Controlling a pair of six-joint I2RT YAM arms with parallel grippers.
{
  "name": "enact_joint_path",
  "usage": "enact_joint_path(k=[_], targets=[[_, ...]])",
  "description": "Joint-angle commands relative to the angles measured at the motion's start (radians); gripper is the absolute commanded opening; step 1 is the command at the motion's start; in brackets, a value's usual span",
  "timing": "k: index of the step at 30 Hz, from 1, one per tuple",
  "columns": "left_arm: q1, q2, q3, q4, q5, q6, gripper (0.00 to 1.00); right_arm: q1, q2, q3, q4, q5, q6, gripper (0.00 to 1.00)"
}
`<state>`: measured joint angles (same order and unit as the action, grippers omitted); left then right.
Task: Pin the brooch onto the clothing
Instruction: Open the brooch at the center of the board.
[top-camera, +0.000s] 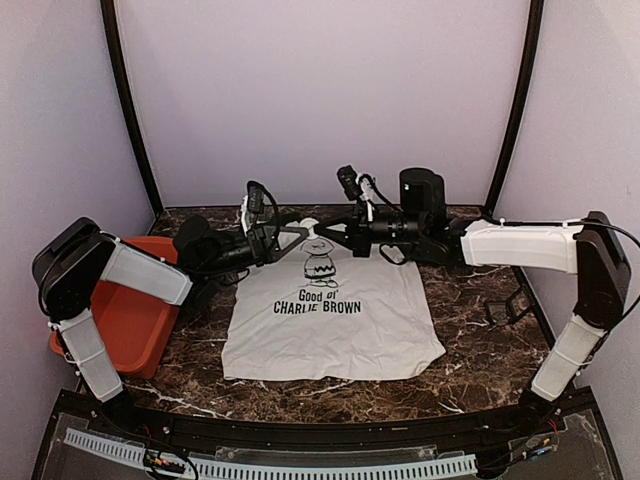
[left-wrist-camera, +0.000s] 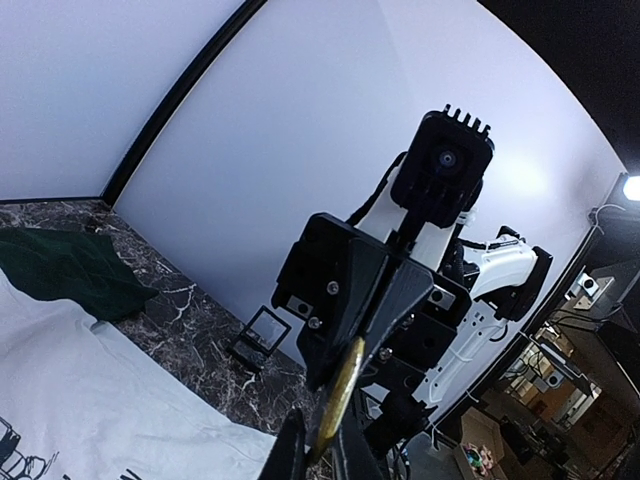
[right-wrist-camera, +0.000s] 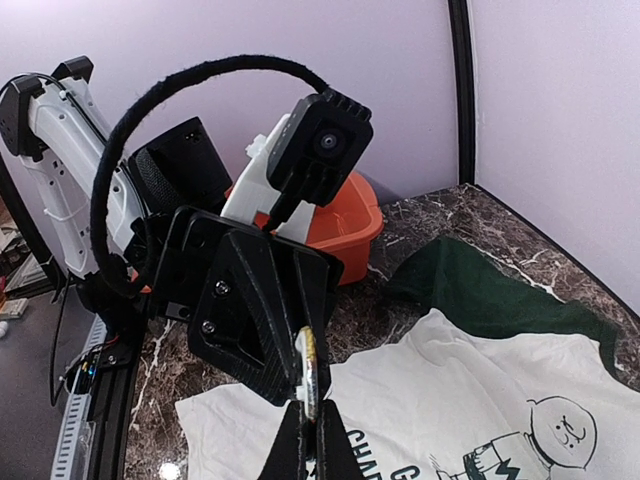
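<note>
Left fingers pinched almost closed on brooch. Right fingers clamped tight on its opposite end, mid-air. T-shirt flat on table, top edge beneath both. Suggest one side grips the body, the other works the pin, then lower onto fabric.

T-shirt: white, dark green sleeves, black print. Table: dark marble, white veins. Bin: orange. Brooch: gold.

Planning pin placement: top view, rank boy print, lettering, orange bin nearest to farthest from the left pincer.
1. Boy print, just below the left pincer.
2. Lettering, lower on the shirt.
3. Orange bin, far left.
</note>
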<state>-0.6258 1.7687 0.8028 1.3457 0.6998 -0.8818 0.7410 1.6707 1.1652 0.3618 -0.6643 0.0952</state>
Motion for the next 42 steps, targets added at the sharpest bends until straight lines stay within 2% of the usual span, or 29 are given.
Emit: enact_joint_path(k=[1, 8, 14, 22, 28, 42], targets=[[-0.009, -0.036, 0.007, 0.131, -0.009, 0.012, 0.01, 0.051, 0.028, 0.045, -0.01, 0.014, -0.039, 0.0], [-0.024, -0.058, 0.02, 0.041, 0.009, 0.073, 0.03, 0.066, 0.044, 0.076, -0.029, 0.072, -0.033, 0.0], [-0.024, -0.075, -0.004, 0.107, 0.002, 0.062, 0.26, 0.067, 0.031, 0.07, -0.031, 0.102, -0.026, 0.0], [0.01, -0.085, -0.019, 0.216, 0.0, 0.006, 0.34, 0.058, -0.014, 0.027, -0.019, 0.132, -0.031, 0.0], [0.029, -0.045, 0.011, 0.279, 0.024, -0.108, 0.33, 0.032, -0.045, -0.019, 0.018, 0.134, -0.02, 0.0], [0.026, -0.027, 0.036, 0.178, 0.04, -0.099, 0.32, 0.026, -0.044, -0.021, 0.042, 0.131, -0.028, 0.0]])
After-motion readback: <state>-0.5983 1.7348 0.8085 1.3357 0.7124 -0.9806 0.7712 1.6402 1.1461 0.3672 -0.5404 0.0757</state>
